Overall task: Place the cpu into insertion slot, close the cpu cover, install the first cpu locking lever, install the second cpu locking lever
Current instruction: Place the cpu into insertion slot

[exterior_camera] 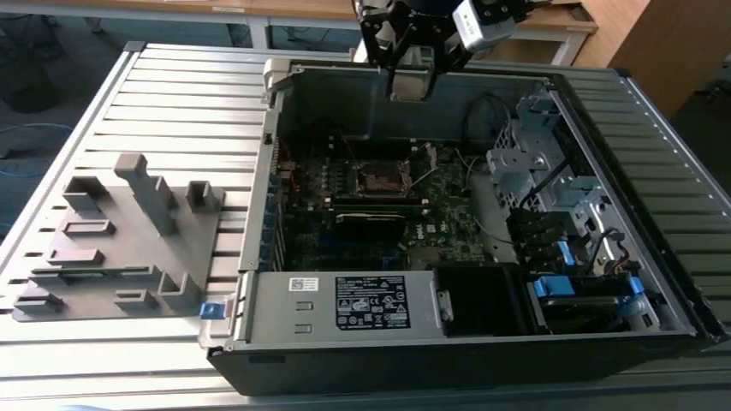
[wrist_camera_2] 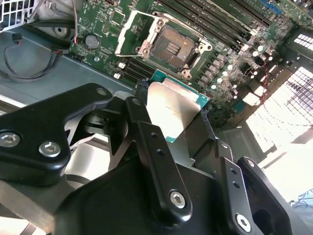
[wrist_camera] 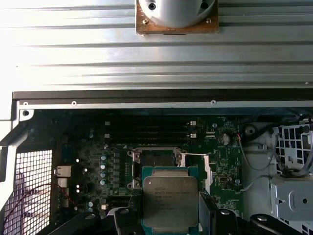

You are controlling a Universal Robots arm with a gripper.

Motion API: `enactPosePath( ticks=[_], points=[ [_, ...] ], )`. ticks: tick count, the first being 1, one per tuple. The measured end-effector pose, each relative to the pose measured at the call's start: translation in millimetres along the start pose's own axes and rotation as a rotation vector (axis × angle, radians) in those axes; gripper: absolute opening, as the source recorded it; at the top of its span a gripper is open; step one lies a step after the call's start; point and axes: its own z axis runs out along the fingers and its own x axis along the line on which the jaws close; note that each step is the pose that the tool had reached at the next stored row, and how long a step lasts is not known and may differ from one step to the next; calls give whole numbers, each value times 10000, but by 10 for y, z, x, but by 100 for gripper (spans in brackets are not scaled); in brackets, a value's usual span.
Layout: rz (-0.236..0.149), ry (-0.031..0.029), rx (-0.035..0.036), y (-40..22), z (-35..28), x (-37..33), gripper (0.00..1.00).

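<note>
Open grey sheet-metal computer case, lying on its side. Above that case, near its wall opposite the labelled silver power supply, black two-finger gripper clamped on the flat square grey-topped cpu. Down inside that case, square silver-rimmed insertion slot uncovered, thin silver cpu cover raised beside it.

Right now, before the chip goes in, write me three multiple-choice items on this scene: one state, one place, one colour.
1. The socket is: A empty, cover open; B filled; C covered shut.
2. The chip is: A seated in the socket; B clamped between the fingers; C lying loose.
3. The chip's top is: A red; B grey; C yellow.
Key: 1A, bare contacts show beside the swung-back cover; 2B, fingers press both its sides, clear of the socket; 3B, dull metal in both wrist views.
</note>
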Motion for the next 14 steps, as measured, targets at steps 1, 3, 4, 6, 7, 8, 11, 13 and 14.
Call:
enactPosePath(
  ticks=[1, 3, 4, 6, 7, 8, 11, 13, 14],
  points=[
    [0, 0, -1, -1, 6, 0, 54],
    [0, 1, 2, -2, 13, 0, 54],
    [1, 1, 2, -2, 13, 0, 54],
    [0, 1, 3, -2, 13, 0, 54],
    [0, 1, 3, -2, 14, 0, 54],
    [0, 1, 2, -2, 14, 0, 54],
    [0, 0, 0, -4, 33, 0, 54],
    [1, 1, 2, -5, 37, 0, 54],
    [0, 2, 3, -5, 37, 0, 54]
  ],
)
